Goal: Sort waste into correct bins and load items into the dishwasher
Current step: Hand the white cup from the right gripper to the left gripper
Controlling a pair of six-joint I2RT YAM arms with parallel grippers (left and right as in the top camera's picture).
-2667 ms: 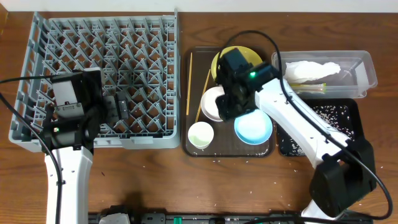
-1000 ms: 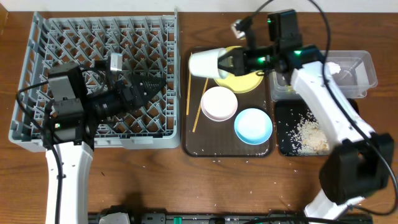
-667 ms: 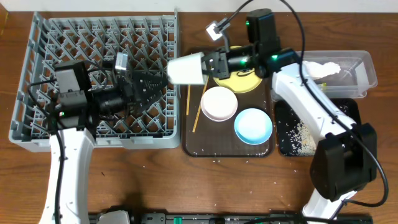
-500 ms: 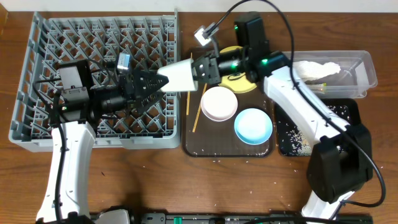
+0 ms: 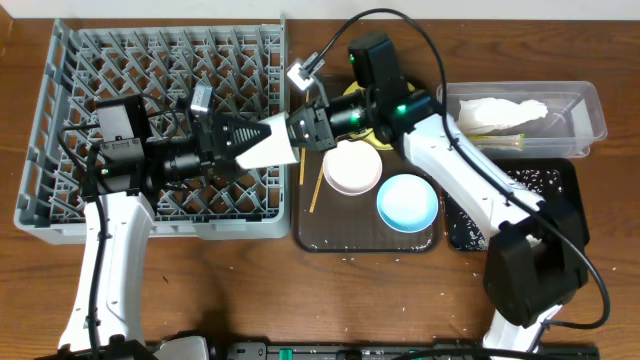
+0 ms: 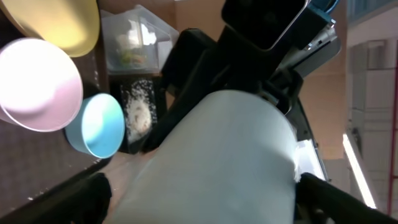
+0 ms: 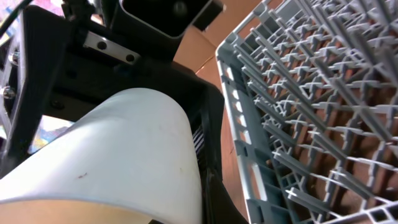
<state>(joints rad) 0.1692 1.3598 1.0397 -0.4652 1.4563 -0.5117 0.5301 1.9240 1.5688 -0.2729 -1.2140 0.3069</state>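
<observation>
White cup (image 5: 272, 143) sideways in mid-air, centre frame, over right edge of grey dish rack (image 5: 110, 60). Right gripper (image 5: 306, 128) clamped on its right end. Left gripper (image 5: 235, 137) jaws apart, flanking its left end.

Cup (image 5: 272, 143), white; dish rack (image 5: 120, 60), grey lattice; plate (image 6: 59, 22), yellow; larger bowl (image 5: 351, 168), white; smaller bowl (image 5: 407, 201), light blue; black tray (image 5: 572, 180), speckled with white rice grains (image 5: 530, 180); counter (image 5: 250, 290), brown wood-grain.
</observation>
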